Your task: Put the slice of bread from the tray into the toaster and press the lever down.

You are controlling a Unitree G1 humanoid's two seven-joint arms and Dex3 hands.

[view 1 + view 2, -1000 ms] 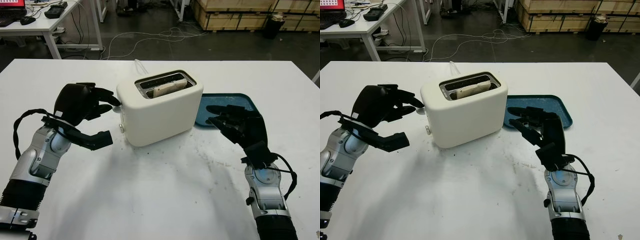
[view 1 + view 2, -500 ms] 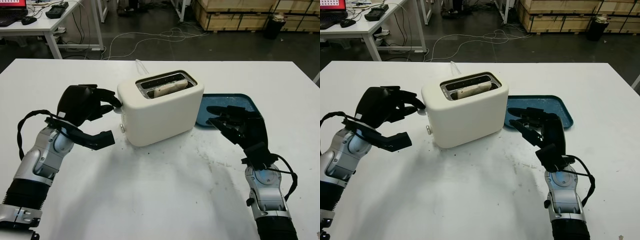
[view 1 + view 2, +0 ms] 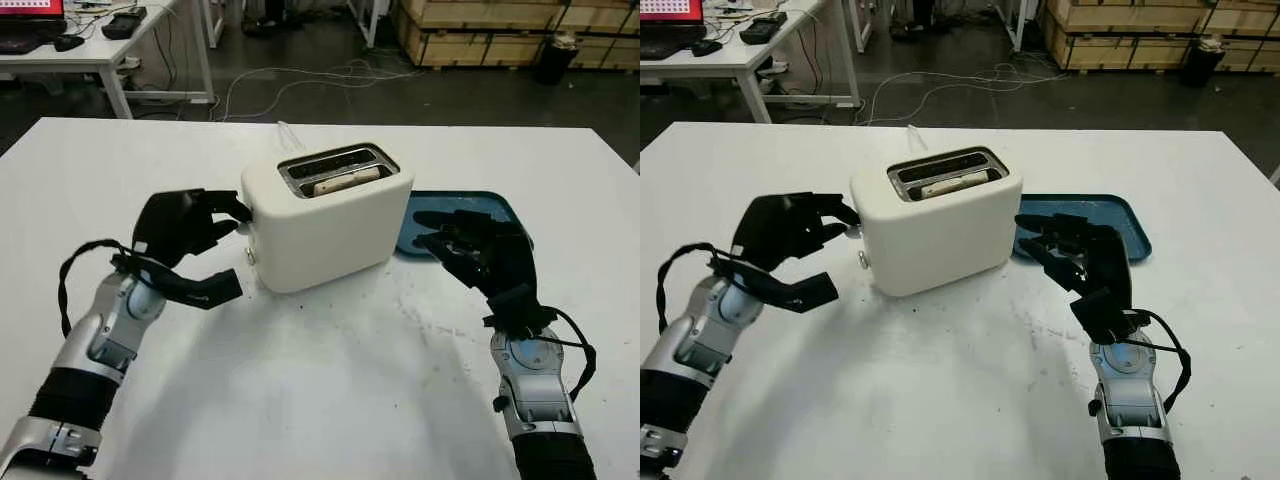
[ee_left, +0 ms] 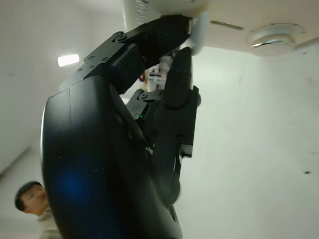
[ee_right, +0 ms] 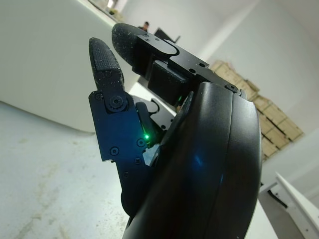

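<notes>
The cream toaster (image 3: pixel 330 225) stands mid-table with the slice of bread (image 3: pixel 345 182) sunk low in its near slot. My left hand (image 3: pixel 215 220) is at the toaster's left end, its curled fingertips (image 4: pixel 174 30) on top of the white lever (image 4: pixel 200 32), thumb held apart below. My right hand (image 3: pixel 470 250) hovers open to the right of the toaster, over the near corner of the blue tray (image 3: pixel 505 207). No bread lies on the bare part of the tray that I can see.
A round knob (image 3: pixel 250 257) sits low on the toaster's left end, and its cord (image 3: pixel 290 133) trails off behind it. Beyond the white table are a desk (image 3: pixel 100 40), floor cables and wooden crates (image 3: pixel 480 30). A person (image 4: pixel 32 199) appears in the left wrist view.
My left hand has pushed down on the lever and moved closer to the toaster. The bread has sunk lower into the slot. The right hand has stayed put.
</notes>
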